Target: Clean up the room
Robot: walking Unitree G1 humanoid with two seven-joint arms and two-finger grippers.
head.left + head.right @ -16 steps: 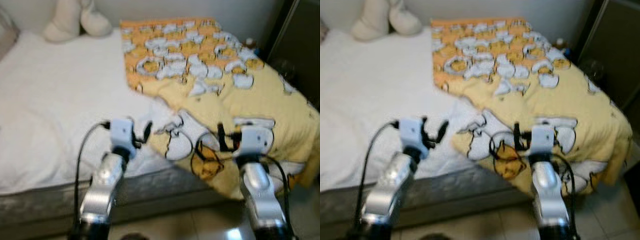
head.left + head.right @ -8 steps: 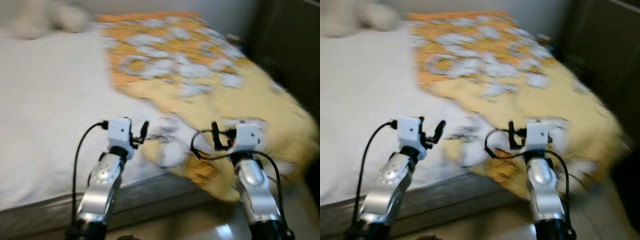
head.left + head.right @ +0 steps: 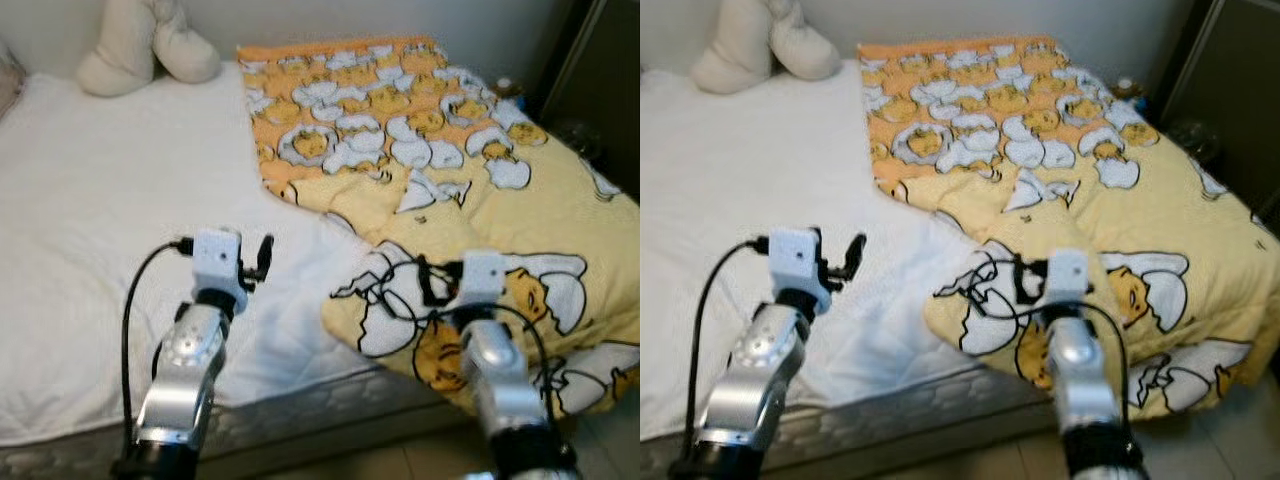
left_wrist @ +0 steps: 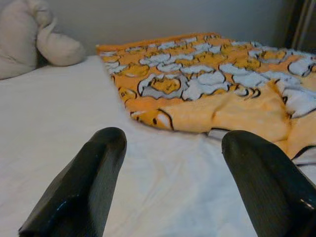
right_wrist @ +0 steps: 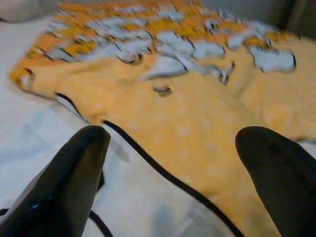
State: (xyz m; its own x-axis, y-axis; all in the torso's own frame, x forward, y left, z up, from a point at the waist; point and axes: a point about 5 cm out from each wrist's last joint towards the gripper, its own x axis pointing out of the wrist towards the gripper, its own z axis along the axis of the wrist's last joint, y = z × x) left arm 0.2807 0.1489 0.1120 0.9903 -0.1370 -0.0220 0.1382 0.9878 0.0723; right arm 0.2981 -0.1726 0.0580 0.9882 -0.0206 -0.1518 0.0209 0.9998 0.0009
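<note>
Hidden: cream plush toy (image 3: 150, 45) cut off at the frame top | Texture: quilted white mattress bed (image 3: 90, 200); rumpled yellow-orange egg-print blanket (image 3: 450, 180) covers its right half (near corner droops off the edge) | left end effector (image 4: 170, 163) open above sheet; right end effector (image 5: 170, 163) open over blanket | Change: blur gone.

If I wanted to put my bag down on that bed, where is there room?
The white sheet lies bare between the cream plush toy at the head and the yellow egg-print blanket to the right. The blanket crowds the right half and hangs over the mattress corner. The open left gripper hovers near the front edge.
</note>
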